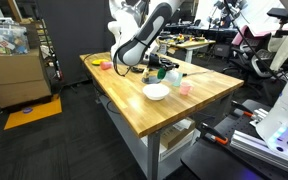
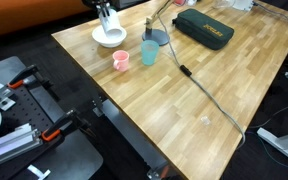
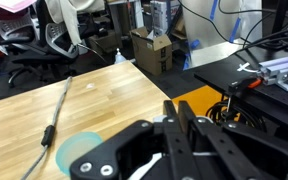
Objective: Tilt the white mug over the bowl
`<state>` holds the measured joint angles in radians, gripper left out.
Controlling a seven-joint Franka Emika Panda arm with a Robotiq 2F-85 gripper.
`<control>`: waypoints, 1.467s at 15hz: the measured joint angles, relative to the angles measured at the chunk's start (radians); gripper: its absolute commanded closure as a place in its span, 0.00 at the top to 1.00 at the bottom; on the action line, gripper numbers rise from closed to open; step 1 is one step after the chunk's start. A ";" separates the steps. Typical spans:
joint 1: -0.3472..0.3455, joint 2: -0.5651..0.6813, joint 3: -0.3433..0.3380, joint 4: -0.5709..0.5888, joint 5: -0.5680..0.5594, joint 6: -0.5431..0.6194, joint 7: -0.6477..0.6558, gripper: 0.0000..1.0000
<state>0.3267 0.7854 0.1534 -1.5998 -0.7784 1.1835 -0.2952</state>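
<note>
Two black fingers [image 3: 169, 118] of the gripper [image 3: 177, 108] meet almost tip to tip in the wrist view. We see only a sliver of gap and the white mug held between them. In an exterior view the gripper [image 2: 105, 16] hangs above the far side of the bowl [image 2: 108, 38]; we cannot tell whether it touches the rim.

The teal cup stands upright on the wooden table [image 2: 214, 90]. It is apart from the gripper, just beside the pink cup [image 2: 122, 60] and near a flat dark grey disc [image 2: 157, 38]. A grey cable [image 2: 199, 85] trails across the boards.

As for writing, the dark green case [image 2: 204, 32] carries a yellow marking — too small for us to read. Any print on the cardboard box [image 3: 151, 52] past the table edge is blurred.
</note>
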 measured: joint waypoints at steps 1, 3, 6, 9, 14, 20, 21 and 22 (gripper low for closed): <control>0.006 0.017 0.000 0.020 -0.016 -0.020 -0.004 0.02; 0.016 0.051 0.000 0.054 -0.046 -0.061 -0.016 0.02; 0.027 0.099 0.001 0.088 -0.088 -0.116 -0.044 0.02; 0.037 0.141 0.002 0.112 -0.132 -0.154 -0.060 0.02; 0.043 0.170 0.017 0.137 -0.195 -0.185 -0.078 0.02; 0.044 0.170 0.025 0.152 -0.218 -0.200 -0.087 0.02; 0.044 0.170 0.025 0.154 -0.218 -0.200 -0.087 0.02; 0.044 0.170 0.025 0.157 -0.218 -0.201 -0.087 0.02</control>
<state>0.3706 0.9552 0.1788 -1.4428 -0.9967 0.9829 -0.3823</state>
